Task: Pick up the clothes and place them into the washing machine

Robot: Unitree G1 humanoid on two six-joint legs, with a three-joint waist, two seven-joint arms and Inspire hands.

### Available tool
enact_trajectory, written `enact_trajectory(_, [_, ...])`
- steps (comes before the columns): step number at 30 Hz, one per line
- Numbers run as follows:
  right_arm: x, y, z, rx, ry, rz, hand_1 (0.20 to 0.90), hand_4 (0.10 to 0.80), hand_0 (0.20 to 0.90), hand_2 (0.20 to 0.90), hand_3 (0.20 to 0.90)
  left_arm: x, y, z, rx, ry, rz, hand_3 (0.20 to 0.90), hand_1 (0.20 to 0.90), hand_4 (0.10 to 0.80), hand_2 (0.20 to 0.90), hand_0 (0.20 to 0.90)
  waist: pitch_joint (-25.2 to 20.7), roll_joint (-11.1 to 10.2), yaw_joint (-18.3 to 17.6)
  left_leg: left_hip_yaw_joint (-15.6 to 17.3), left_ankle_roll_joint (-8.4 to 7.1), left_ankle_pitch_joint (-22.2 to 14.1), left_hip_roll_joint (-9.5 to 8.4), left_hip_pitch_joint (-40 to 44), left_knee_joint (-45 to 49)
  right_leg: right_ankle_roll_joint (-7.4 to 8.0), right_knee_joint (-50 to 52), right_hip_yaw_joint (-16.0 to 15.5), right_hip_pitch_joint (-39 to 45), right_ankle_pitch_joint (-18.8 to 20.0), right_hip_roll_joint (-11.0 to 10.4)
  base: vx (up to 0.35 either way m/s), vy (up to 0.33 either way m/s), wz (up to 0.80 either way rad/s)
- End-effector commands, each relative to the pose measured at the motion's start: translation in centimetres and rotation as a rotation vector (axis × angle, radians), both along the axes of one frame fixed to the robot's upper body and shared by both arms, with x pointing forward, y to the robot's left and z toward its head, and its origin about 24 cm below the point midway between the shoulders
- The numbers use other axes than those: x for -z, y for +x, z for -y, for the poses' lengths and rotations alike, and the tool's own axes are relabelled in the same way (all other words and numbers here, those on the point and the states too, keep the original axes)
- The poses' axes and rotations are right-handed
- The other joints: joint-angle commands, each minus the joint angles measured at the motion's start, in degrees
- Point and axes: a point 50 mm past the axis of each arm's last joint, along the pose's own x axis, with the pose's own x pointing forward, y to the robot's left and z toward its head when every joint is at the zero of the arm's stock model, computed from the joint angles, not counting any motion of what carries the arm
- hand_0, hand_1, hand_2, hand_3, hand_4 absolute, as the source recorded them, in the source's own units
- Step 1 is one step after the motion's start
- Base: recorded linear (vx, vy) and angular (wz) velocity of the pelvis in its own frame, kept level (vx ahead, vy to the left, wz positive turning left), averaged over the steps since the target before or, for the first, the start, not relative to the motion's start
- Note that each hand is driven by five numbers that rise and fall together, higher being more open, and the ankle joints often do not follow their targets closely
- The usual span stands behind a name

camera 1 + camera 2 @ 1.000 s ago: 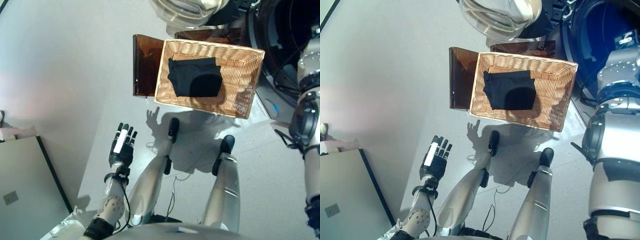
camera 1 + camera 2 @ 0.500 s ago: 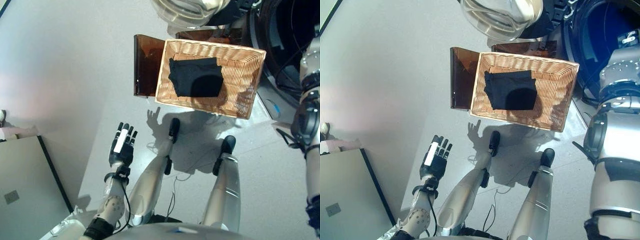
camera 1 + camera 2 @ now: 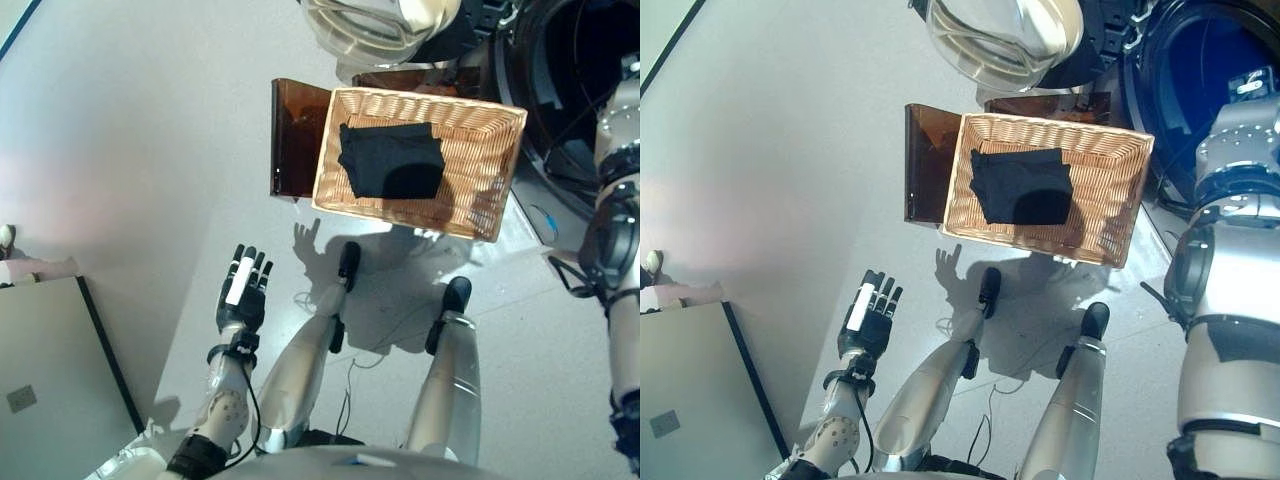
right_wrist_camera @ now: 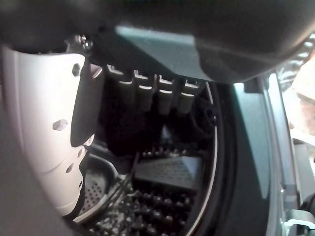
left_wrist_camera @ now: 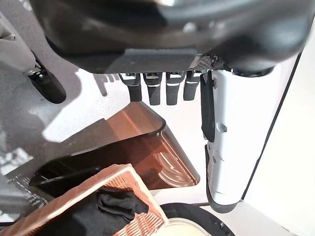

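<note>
A black garment [image 3: 390, 160] lies folded in a wicker basket [image 3: 325, 150] on the floor ahead of me. The washing machine [image 3: 1180, 60] stands at the upper right with its glass door [image 3: 1005, 40] swung open. My right arm reaches up into its opening. The right wrist view shows my right hand [image 4: 147, 93] inside the perforated drum [image 4: 157, 201], fingers straight, with nothing seen in its grasp. My left hand [image 3: 243, 290] hangs open over the floor at the lower left, well short of the basket, holding nothing.
A brown translucent plastic piece [image 3: 293, 140] stands against the basket's left side. A grey panel with a dark edge [image 3: 50, 370] lies at the lower left. Pale bare floor stretches to the left of the basket.
The whole picture has shifted slightly, so the camera moved. The garment, basket and both hands keep their places.
</note>
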Motion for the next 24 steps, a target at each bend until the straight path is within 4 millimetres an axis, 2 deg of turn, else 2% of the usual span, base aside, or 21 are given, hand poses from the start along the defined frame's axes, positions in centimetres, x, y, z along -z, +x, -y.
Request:
enact_trajectory(1, [-7.7,-2.4,0.3,0.098,-0.252,0.206,0.900,0.800,0.900,0.900,0.900,-2.7,1.3,-0.8,-0.004,0.050,0.141,0.900,0.900,0.800,0.900,0.900,-0.5,3.6,-0.1,1.9,-5.45,-6.0,2.14,2.2,1.8,0.18,-15.0,1.0,8.2,4.8,0.0,0.000,0.000,0.00])
enact_trajectory(2, [-7.7,-2.4,0.2,0.098,-0.251,0.206,0.900,0.800,0.900,0.900,0.900,-2.7,1.3,-0.9,-0.005,0.051,0.141,0.900,0.900,0.800,0.900,0.900,-0.4,3.6,-0.2,1.9,-5.44,-6.1,2.14,2.3,1.9,0.18,-15.2,0.9,8.4,4.8,0.0,0.000,0.000,0.00])
enact_trajectory(8, [-4.1,-0.3,-1.4,0.028,-0.186,0.147,0.900,0.800,0.900,0.900,0.900,-2.8,1.6,-1.4,-0.031,0.052,0.141,0.900,0.900,0.800,0.900,0.900,-0.9,1.4,-0.6,1.8,-5.03,-7.7,2.09,2.9,4.9,0.02,-17.1,0.1,12.1,5.4,-0.2,0.000,0.000,0.00])
enact_trajectory(13, [-2.6,0.7,-3.1,-0.019,-0.170,0.154,0.900,0.800,0.900,0.900,0.900,-2.8,1.7,-1.8,-0.051,0.050,0.133,0.900,0.900,0.800,0.900,0.900,-0.7,0.3,-0.9,1.9,-4.86,-8.6,2.12,3.0,6.4,-0.04,-18.0,-0.1,13.5,5.7,-0.2,0.000,0.000,0.00])
enact_trajectory(14, [-1.5,1.5,-4.5,-0.058,-0.169,0.152,0.900,0.800,0.900,0.900,0.900,-2.8,1.8,-1.8,-0.059,0.041,0.133,0.900,0.900,0.800,0.900,0.900,-0.5,-0.2,-1.1,1.9,-4.72,-9.0,2.20,3.1,7.1,-0.11,-18.3,-0.1,14.2,5.9,-0.2,0.008,-0.002,-0.03])
enact_trajectory(18, [1.0,2.6,-7.3,-0.126,-0.140,0.148,0.900,0.800,0.900,0.900,0.900,-2.7,1.6,-2.1,-0.085,0.026,0.117,0.900,0.900,0.800,0.900,0.900,-0.1,-1.5,-1.8,2.1,-4.45,-9.8,2.41,3.6,8.2,-0.46,-18.7,0.2,15.4,6.0,0.3,0.004,0.008,0.00])
enact_trajectory(24, [3.9,3.5,-12.2,-0.247,-0.148,0.156,0.900,0.800,0.900,0.900,0.900,-2.7,1.5,-2.5,-0.126,0.007,0.107,0.900,0.900,0.800,0.900,0.900,0.5,-3.4,-2.7,2.5,-4.30,-10.6,2.87,4.2,9.3,-0.95,-18.8,0.2,16.5,6.1,0.9,0.003,0.006,-0.03])
